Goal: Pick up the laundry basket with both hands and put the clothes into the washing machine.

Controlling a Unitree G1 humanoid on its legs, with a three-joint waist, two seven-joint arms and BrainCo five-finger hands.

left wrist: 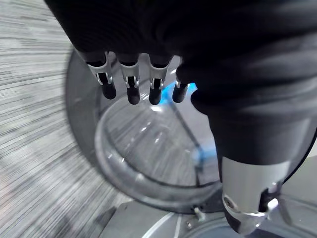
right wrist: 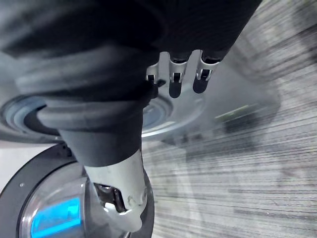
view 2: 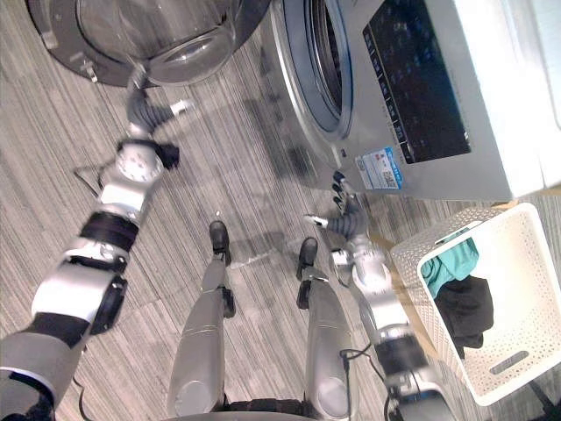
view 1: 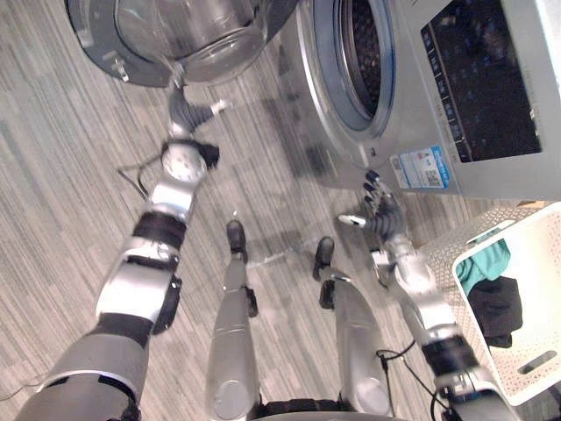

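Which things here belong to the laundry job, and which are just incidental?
Job: silver front-loading washing machine, its round glass door open; white perforated plastic laundry basket; teal garment and black garment inside it; left hand, right hand, both open.
Incidental: blue-and-white sticker; grey striped floor.

Grey plank floor right across, streaky grain, thin dark seams btwn planks. Tan strip butts against floor's rt edge, can't tell what it is. White panel past floor's far rt edge, flat, plain.
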